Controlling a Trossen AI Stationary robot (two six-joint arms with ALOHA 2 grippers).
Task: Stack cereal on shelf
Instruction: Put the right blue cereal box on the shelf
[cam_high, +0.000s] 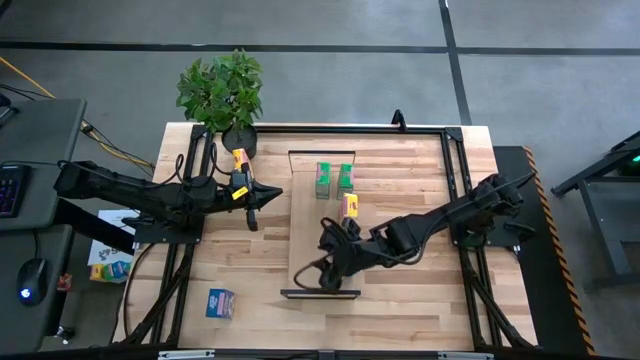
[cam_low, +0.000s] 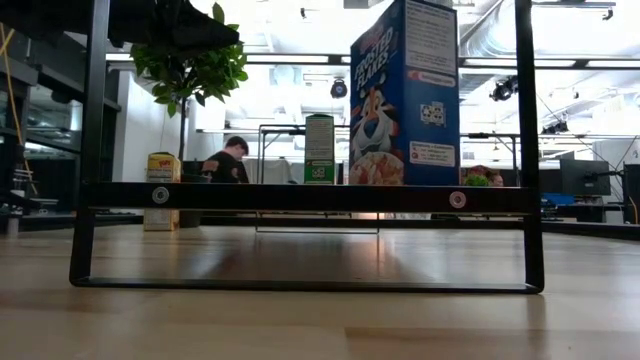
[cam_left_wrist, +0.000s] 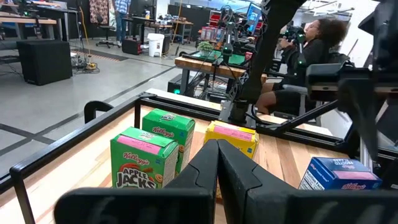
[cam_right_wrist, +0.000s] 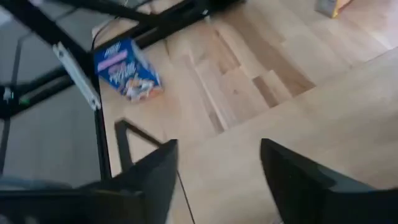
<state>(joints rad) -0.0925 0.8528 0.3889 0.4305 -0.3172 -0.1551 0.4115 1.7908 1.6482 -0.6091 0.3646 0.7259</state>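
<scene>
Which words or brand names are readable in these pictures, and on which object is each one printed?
"FROSTED FLAKES": blue cereal box, low view.
"Kellogg's APPLE JACKS": nearer green box, left wrist view.
"Kellogg's": farther green box behind it.
Too small or blurred to read: print on the yellow box, the blue box beside it, and the blue box in the right wrist view.

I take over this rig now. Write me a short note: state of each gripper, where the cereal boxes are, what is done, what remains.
Left gripper: shut, empty, left of the shelf.
Right gripper: open, empty, over the shelf's near end.
On the shelf: two green boxes side by side at the far end, one yellow box just nearer, one blue box at the near end.
Off the shelf: a yellow box by the plant, a blue box at the near-left of the table.
Left to do: move those two onto the shelf.
</scene>
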